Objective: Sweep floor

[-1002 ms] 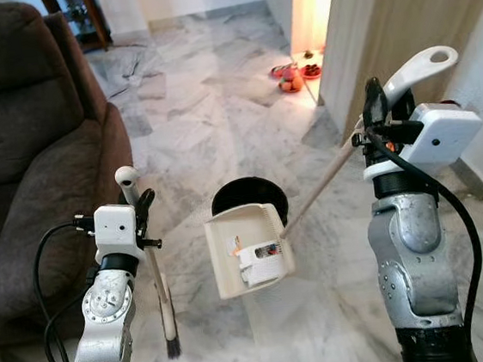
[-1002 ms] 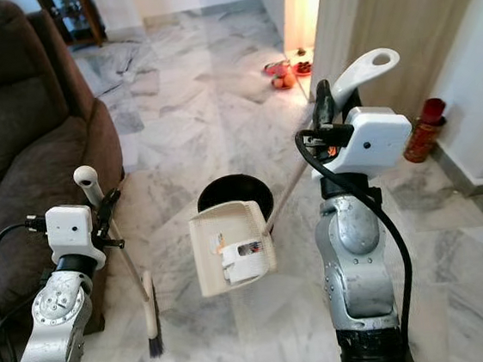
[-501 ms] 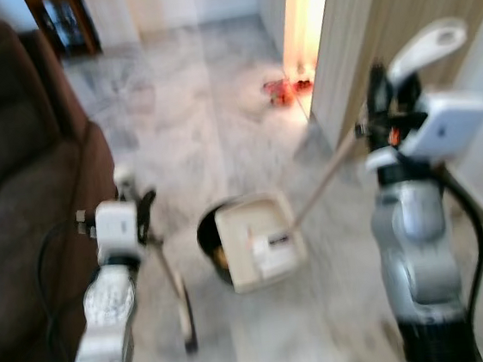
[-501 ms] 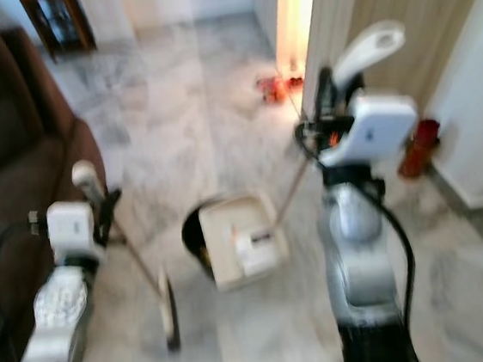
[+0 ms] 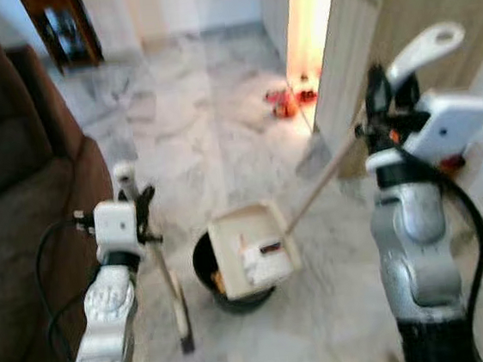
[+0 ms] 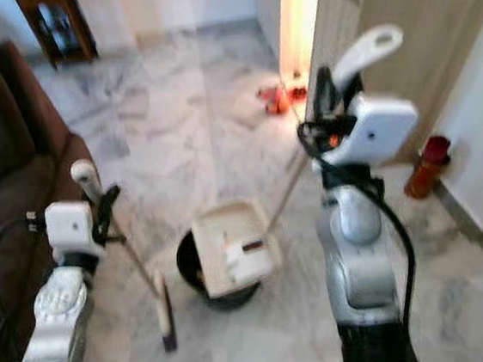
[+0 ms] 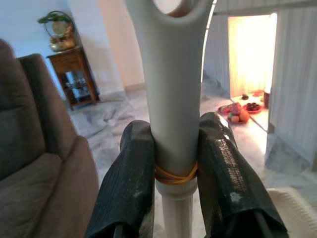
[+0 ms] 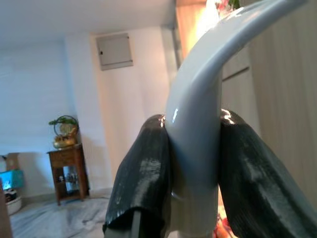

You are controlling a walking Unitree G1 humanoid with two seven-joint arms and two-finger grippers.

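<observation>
Tipping over a black bin, a cream dustpan now hangs with its mouth partly above the bin's rim in the left eye view. A second ago the pan hid most of the bin behind it; now the bin shows in front of and beneath the pan, though the whole picture has shifted too, so some of this is camera motion. The picture is slightly blurred. The right gripper, up and to the right of the bin, holds the pan's long handle. The left gripper, left of the bin, holds a small broom whose bristle end reaches the marble floor just beside the bin. A brown sofa lies further left of the bin.

The right eye view shows the same layout, with a red bottle by the wall, well to the right of the bin.

The left wrist view shows both black fingers clamped around the broom's white handle, just above a rubber band.

The right wrist view shows both black fingers squeezed tight on the dustpan's curved white grip.

Judging from this, the pan appears positioned for emptying its sweepings into the bin, a late step in sweeping.
</observation>
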